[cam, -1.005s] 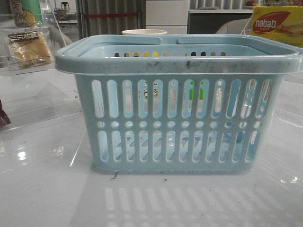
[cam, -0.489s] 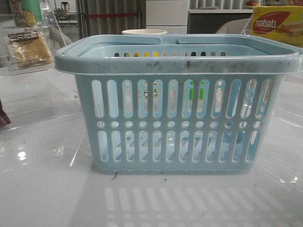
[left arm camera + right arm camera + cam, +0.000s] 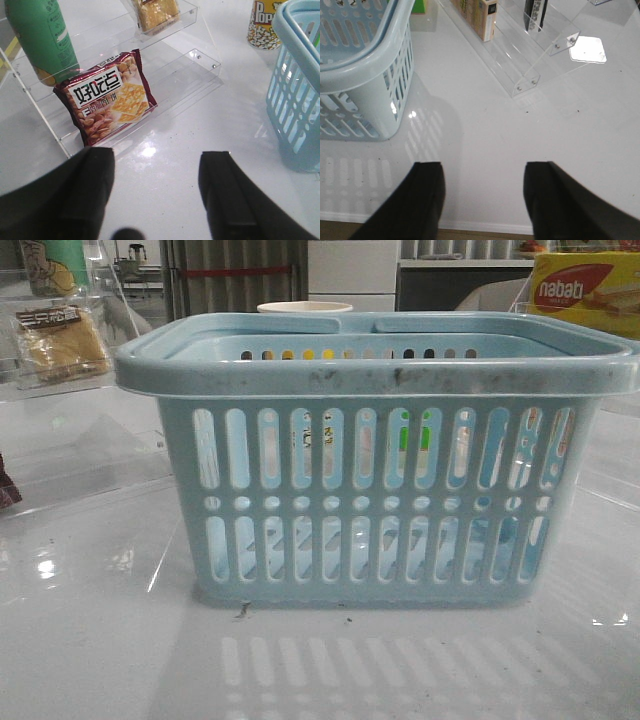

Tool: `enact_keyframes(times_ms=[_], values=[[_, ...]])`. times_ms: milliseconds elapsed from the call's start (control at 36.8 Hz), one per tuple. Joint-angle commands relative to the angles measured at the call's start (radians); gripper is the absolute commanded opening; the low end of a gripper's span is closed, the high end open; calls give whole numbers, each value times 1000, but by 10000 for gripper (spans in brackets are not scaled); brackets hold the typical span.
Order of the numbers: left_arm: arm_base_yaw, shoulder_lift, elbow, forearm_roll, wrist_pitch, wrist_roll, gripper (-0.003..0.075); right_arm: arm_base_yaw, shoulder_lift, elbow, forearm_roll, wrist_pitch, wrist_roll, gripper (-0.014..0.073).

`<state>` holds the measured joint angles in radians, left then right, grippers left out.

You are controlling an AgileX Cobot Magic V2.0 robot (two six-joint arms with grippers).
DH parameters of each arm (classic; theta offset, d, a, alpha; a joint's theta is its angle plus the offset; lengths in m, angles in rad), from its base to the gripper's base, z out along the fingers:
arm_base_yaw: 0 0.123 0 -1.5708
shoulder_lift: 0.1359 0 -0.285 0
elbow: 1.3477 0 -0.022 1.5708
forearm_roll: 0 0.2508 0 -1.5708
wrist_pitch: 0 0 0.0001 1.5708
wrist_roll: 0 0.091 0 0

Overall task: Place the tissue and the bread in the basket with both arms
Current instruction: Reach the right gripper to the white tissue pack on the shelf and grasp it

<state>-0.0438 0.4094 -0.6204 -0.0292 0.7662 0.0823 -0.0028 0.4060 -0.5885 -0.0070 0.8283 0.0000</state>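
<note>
The pale blue basket (image 3: 375,455) stands in the middle of the table, with its wall also in the left wrist view (image 3: 300,95) and the right wrist view (image 3: 367,65). The bread (image 3: 60,340) lies in its clear wrapper on an acrylic shelf at the far left, and it shows again on the upper step (image 3: 156,12). A black pack with white patches, the tissue (image 3: 535,12), stands on the right-hand acrylic shelf, cut off by the frame edge. My left gripper (image 3: 157,155) and right gripper (image 3: 484,167) both hang open over bare table, holding nothing.
On the left shelf (image 3: 200,62) stand a red cracker pack (image 3: 110,102) and a green bottle (image 3: 40,40). A popcorn cup (image 3: 265,25) stands beside the basket. The right shelf (image 3: 540,65) holds a box (image 3: 482,15). A yellow nabati box (image 3: 585,290) sits at the far right.
</note>
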Motion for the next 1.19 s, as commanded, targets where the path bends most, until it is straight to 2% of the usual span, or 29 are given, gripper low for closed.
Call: enact_keyframes(times_ms=[0,217,353,516,679,1168], values=[[-52,25,-30,12,-82,-11,518,-5,63,-47,-15,-72,0,541],[-173,50,-32,59,-82,-11,517,-6,353,-173,-17,-101,0,541],[-179,50,-32,59,-82,-11,517,-10,563,-312,-20,-140,0,541],[-179,50,-32,59,-82,-11,517,-76,782,-485,-62,-132,0,541],[-179,50,-32,59,-84,-11,517,-124,934,-610,-67,-125,0,541],[-179,50,-32,59,-84,-11,515,-125,1254,-834,-196,-196,0,541]])
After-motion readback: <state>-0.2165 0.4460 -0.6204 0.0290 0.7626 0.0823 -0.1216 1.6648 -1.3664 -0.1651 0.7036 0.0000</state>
